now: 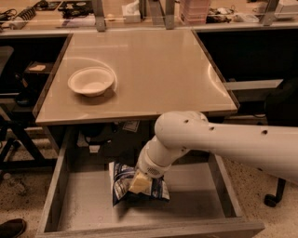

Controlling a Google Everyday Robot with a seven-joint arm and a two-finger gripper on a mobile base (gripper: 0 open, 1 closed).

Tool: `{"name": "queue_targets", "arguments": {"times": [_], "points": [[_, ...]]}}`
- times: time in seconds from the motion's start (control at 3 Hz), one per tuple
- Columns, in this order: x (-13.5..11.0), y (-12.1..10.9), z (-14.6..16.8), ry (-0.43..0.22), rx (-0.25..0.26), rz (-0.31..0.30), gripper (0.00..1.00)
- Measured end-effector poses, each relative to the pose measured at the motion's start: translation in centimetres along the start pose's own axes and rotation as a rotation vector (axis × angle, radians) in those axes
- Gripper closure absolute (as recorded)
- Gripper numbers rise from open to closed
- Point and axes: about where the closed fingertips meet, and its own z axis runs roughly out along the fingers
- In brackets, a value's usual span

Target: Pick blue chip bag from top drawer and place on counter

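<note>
The blue chip bag [120, 180], dark blue foil with white print, is in the open top drawer [195, 197], left of its middle. My gripper [138, 183] reaches down from the white arm [223, 139] and is shut on the bag's upper middle. The bag is tilted, with a shadow under it on the drawer floor. One yellowish finger pad shows against the bag; the other finger is hidden. The beige counter [153, 69] lies directly above the drawer's back part.
A white round bowl [91, 81] sits on the counter's left side. A cluttered bench with metal posts [163, 11] runs along the back. The drawer's low grey walls [55, 195] flank the bag. A shoe [11, 228] is at the lower left, and a chair castor [271, 200] at the right.
</note>
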Motion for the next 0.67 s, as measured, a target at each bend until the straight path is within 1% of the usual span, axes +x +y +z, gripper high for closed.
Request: {"name": "queue_targets", "arguments": {"times": [0.33, 0.67], "points": [[-0.9, -1.1, -5.5, 0.026, 0.055, 0.044, 1.00], [-1.3, -2.8, -10.5, 0.062, 0.123, 0.079, 1.00]]}}
